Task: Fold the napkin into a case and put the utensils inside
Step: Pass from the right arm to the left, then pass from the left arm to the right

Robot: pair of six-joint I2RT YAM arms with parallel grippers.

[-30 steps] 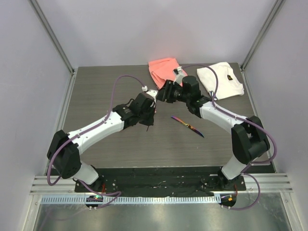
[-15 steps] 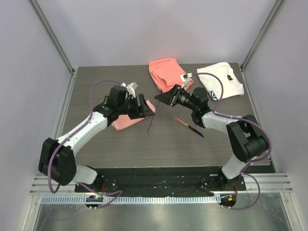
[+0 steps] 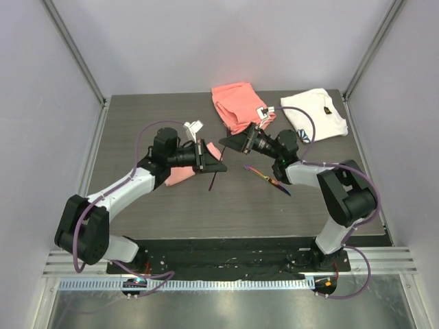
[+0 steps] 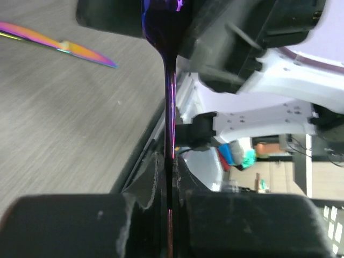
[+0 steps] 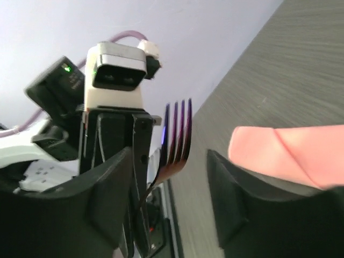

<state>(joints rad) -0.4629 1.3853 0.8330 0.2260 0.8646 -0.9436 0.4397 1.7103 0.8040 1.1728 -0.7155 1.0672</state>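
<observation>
The table (image 3: 123, 116) is seen from above — the fork (image 4: 171, 102) is shared by the close, opposed wrist views.

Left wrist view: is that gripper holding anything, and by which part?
The left gripper is shut on the fork, pinching its thin handle; the right gripper stands open around its tines.

purple fork (image 5: 176, 134), pale-pink napkin (image 3: 180, 175), coral cloth (image 3: 234, 100)
</observation>
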